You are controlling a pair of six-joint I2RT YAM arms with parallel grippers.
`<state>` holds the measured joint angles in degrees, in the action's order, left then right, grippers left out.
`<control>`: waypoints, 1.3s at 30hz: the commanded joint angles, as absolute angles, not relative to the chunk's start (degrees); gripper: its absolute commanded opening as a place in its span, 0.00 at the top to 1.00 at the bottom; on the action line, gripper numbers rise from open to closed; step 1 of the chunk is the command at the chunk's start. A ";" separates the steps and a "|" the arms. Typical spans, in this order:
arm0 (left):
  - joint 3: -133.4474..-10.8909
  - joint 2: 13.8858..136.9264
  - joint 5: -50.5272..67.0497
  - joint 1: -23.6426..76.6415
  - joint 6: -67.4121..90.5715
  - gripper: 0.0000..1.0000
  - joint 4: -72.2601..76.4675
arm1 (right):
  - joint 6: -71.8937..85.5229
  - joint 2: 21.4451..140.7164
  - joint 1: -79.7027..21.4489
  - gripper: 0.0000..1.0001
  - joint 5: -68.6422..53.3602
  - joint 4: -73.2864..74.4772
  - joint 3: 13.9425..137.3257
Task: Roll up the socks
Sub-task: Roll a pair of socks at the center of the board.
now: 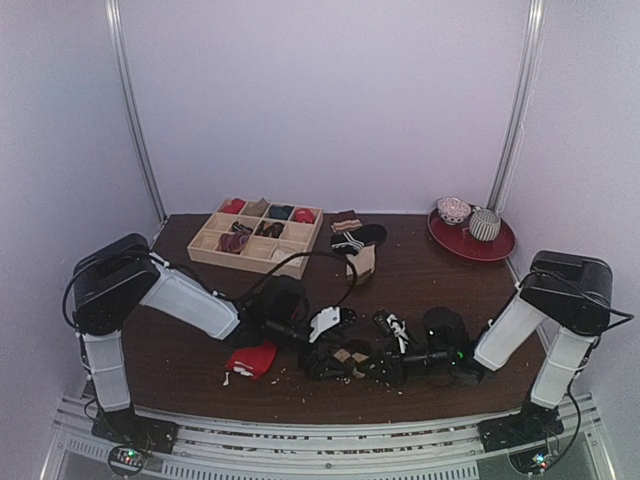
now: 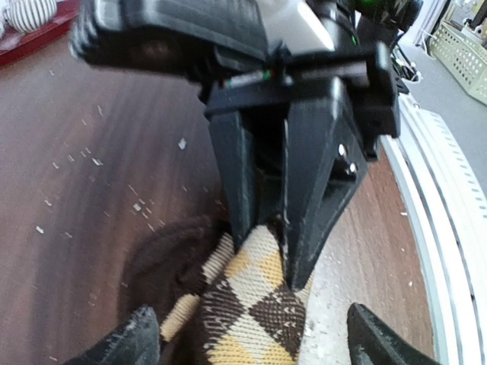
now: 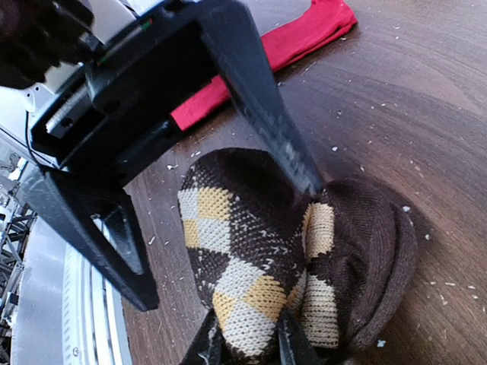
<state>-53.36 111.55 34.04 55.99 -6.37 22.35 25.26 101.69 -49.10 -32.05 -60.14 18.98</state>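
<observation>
The dark brown argyle sock (image 3: pixel 251 258) lies bunched and partly rolled on the table near the front edge, also in the left wrist view (image 2: pixel 251 304) and the top view (image 1: pixel 352 357). My right gripper (image 3: pixel 247 346) is shut on its patterned end. My left gripper (image 2: pixel 251 338) is open, its fingers (image 2: pixel 125 342) straddling the sock from the opposite side; one finger presses into the sock's fold. The two grippers face each other closely, left (image 1: pixel 325 360) and right (image 1: pixel 378 366). The red sock (image 1: pixel 252 358) lies crumpled left of them, also in the right wrist view (image 3: pixel 281 46).
A wooden divided tray (image 1: pixel 203 244) with rolled socks stands at the back left. A red plate (image 1: pixel 497 249) with a small bowl and a striped cup is at the back right. A black striped sock (image 1: pixel 352 240) and a tan sock (image 1: pixel 362 262) lie at the back middle. The table's front edge and metal rail (image 2: pixel 449 251) are close.
</observation>
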 commanded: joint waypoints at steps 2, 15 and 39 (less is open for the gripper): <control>-53.43 111.71 37.75 56.07 -7.54 0.26 22.51 | 25.16 106.01 -48.30 0.88 -35.93 -43.90 18.15; -50.27 113.20 36.09 56.07 -2.97 0.64 24.60 | 23.65 107.91 -46.51 0.88 -36.82 -37.93 20.77; -56.69 121.54 38.30 51.59 11.94 1.00 -7.81 | -11.44 78.89 -54.09 0.41 -14.15 -26.54 25.32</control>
<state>-59.72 115.98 41.60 52.21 9.58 9.52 1.39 80.97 -50.17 -21.87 -29.21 25.98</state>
